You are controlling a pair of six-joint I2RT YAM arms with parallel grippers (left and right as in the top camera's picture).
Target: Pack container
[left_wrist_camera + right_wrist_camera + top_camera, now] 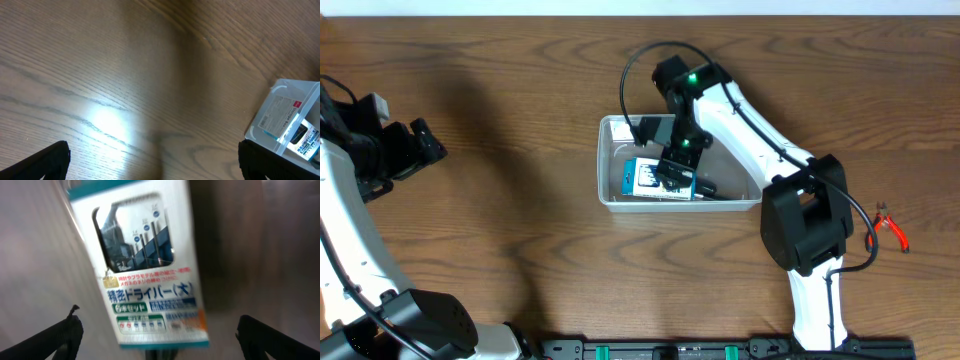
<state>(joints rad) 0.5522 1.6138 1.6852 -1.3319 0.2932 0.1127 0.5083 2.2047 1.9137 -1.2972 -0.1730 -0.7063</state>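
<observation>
Container holds the screwdriver pack; your right gripper hovers over it wide open, empty; left gripper open too. Next, lift clear and fetch the red-handled pliers.

Screwdriver pack: blurred, small print unreadable. Container: cut off by the left wrist view's right edge.

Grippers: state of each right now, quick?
Left gripper: open, empty.
Right gripper: open over the screwdriver set box in the container, not gripping it.
</observation>
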